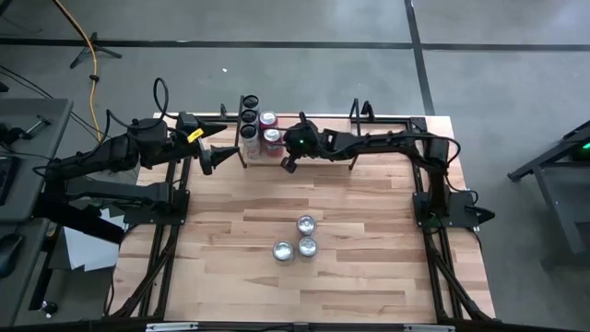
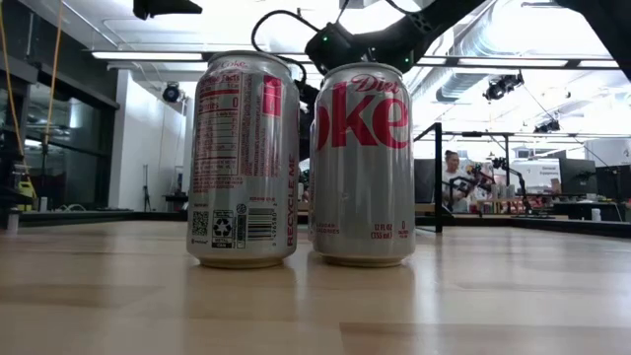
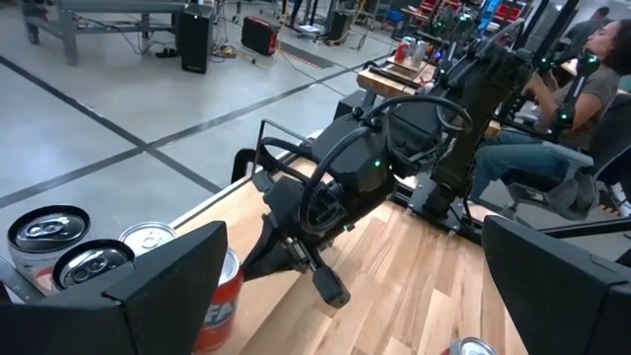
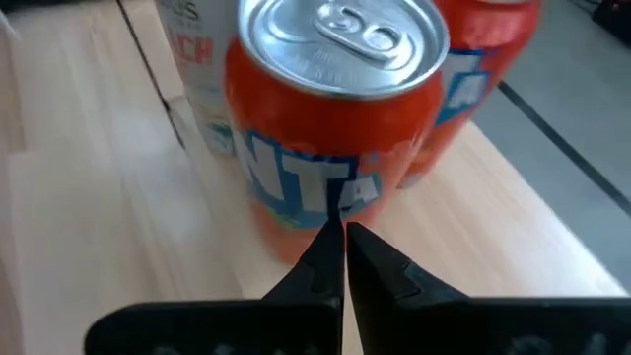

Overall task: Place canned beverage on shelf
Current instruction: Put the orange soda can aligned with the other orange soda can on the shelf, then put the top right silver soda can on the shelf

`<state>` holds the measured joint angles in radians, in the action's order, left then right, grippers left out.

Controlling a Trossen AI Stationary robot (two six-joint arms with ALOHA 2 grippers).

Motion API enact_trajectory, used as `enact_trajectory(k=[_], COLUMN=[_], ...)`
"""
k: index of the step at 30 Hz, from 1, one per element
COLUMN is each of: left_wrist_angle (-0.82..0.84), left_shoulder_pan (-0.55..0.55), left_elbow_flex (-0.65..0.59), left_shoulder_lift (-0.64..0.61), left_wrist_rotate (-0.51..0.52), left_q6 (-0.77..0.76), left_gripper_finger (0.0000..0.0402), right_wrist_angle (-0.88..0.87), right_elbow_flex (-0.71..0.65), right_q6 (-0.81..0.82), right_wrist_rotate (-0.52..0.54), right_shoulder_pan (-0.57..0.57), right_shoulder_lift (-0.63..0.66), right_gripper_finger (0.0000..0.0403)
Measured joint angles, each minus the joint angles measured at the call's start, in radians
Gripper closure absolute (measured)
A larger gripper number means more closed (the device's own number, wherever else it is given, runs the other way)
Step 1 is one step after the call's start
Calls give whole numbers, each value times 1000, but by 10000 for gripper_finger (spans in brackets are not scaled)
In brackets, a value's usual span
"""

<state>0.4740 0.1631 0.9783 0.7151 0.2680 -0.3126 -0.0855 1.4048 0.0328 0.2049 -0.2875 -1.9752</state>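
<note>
The right claw (image 1: pixel 289 164) sits at the far side of the counter (image 1: pixel 369 267), over the shelf (image 1: pixel 241 148), and its fingers are pinched together with nothing between them. An orange can (image 4: pixel 330 118) stands on the shelf right past the fingertips, with more cans beside it. The left claw (image 1: pixel 206 157) waits at the left end of the shelf, spread wide and holding nothing. Three silver cans (image 1: pixel 297 238) stand well apart from the shelf, in the middle of the counter nearer the front. It looks like the orange can is already put away, so the good next move is to back the right claw straight out, slowly, without bumping the cans. Then it should spread its fingers before reaching for a silver can.
</note>
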Motion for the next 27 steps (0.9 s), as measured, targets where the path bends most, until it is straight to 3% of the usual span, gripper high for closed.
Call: enact_trajectory(k=[16, 21, 27], left_wrist_angle=[0, -1, -5], left_shoulder_pan=[0, 0, 0], left_elbow_flex=[0, 0, 0], left_shoulder_lift=[0, 0, 1], left_wrist_rotate=[0, 5, 15], left_q6=[1, 21, 53], left_gripper_finger=[2, 2, 2], right_wrist_angle=[71, -124, -391], right_elbow_flex=[0, 0, 0], right_q6=[14, -56, -93], right_wrist_rotate=[-8, -29, -200], right_shoulder_pan=[2, 0, 2], right_shoulder_lift=[-23, 66, 234], right_gripper_finger=[403, 403, 403])
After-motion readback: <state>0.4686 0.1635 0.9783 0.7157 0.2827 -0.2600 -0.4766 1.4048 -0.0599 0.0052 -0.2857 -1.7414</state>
